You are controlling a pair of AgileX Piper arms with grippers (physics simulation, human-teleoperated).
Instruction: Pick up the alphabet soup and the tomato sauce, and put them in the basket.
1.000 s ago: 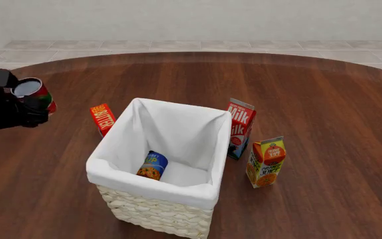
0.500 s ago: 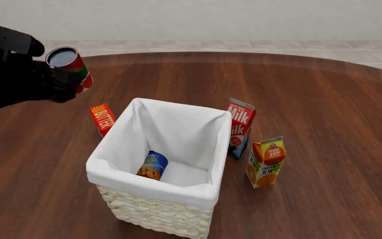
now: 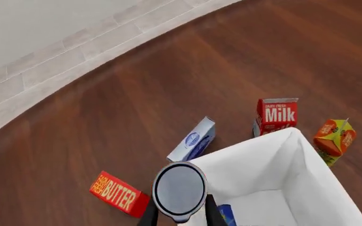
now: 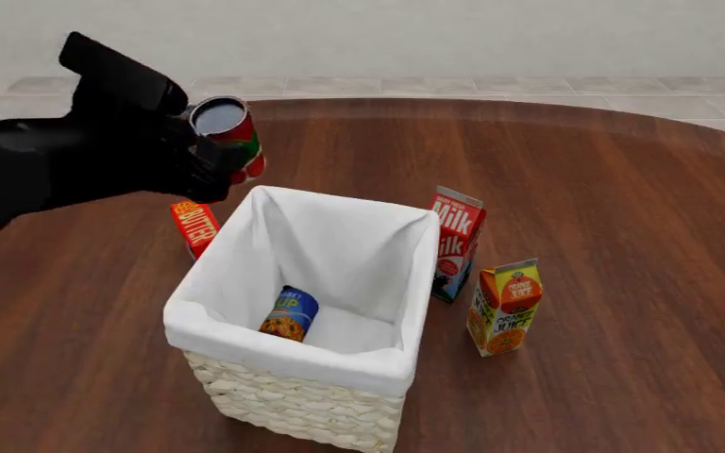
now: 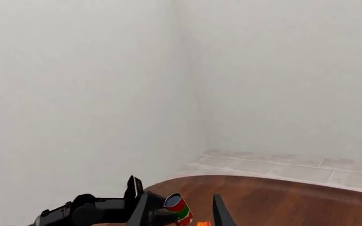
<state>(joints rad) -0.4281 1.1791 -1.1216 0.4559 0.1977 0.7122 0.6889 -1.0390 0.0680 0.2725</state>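
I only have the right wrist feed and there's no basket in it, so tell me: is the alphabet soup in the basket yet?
Observer: Yes. The alphabet soup lies inside the basket, on the white lining.
Operator: I can see the tomato sauce in the other arm's grip. Where is it relative to the basket?
Observer: The left gripper holds the tomato sauce in the air by the basket's far left corner, above the rim's height.
Operator: Anything close by on that side?
Observer: A red butter box stands on the table right beside the basket's left wall, below the held can.
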